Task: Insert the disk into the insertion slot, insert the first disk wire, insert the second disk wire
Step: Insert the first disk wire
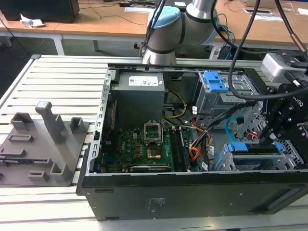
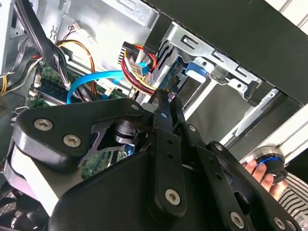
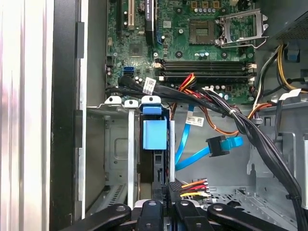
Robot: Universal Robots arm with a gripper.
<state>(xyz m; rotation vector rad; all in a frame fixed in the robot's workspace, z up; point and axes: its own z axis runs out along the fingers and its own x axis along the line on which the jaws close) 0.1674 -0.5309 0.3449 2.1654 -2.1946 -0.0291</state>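
The gripper (image 3: pixel 167 192) hangs at the end of the insertion slot (image 3: pixel 113 144). Its fingers are drawn close together and appear to pinch the dark plug of the first disk wire (image 3: pixel 190 185). The wire's red, yellow and orange strands fan out sideways, away from the slot.

The disk (image 3: pixel 154 134) already sits inside the slot and is seen edge-on in the first wrist view. Its long axis runs from the blue carrier tab at one end of the slot straight toward the gripper, so its connector edge is probably the end nearest the fingers. Whether the plug has met that edge I cannot tell, because the fingers hide the joint.

To do this step well, I judge the plug's long face should lie parallel to the disk's thin edge. The push should go along the disk's long axis without tilt, since such a plug likely seats one way only. The strands should stay off the slot's perforated wall.

The second disk wire (image 3: pixel 192 159) loops loose beside the slot, with its dark plug apart from the disk. It lies near enough to the coloured strands that it might snag.
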